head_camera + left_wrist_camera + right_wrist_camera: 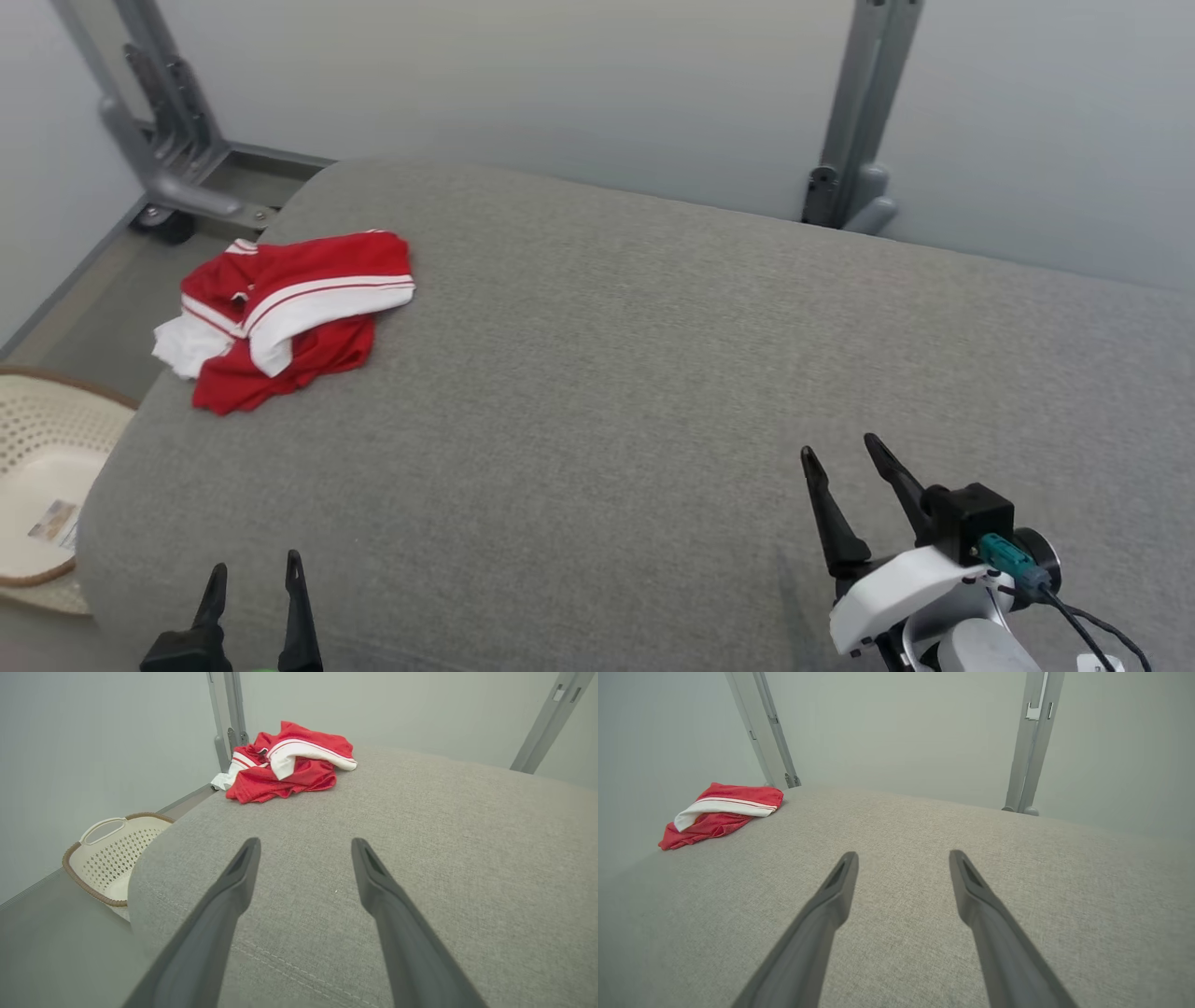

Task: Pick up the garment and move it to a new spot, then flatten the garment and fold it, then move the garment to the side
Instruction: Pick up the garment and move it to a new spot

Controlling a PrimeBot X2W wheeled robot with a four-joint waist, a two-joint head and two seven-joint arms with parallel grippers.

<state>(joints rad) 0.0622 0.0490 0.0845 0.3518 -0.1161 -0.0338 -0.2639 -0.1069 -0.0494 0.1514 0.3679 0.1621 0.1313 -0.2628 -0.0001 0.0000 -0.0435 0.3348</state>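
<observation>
Grey upholstered surface (653, 373) spans the work area, with a pale wall behind and a perforated basket (42, 439) on the floor off its left edge. The garment (285, 313), red with white trim, lies crumpled near the far-left corner, so I judge the pick-up not yet begun. The left gripper (256, 564) and right gripper (839, 447) hover at the near edge, fingers spread and empty, presumably poised to reach. The garment sits well apart from both, ahead of the left one and far across to the left of the right one.
</observation>
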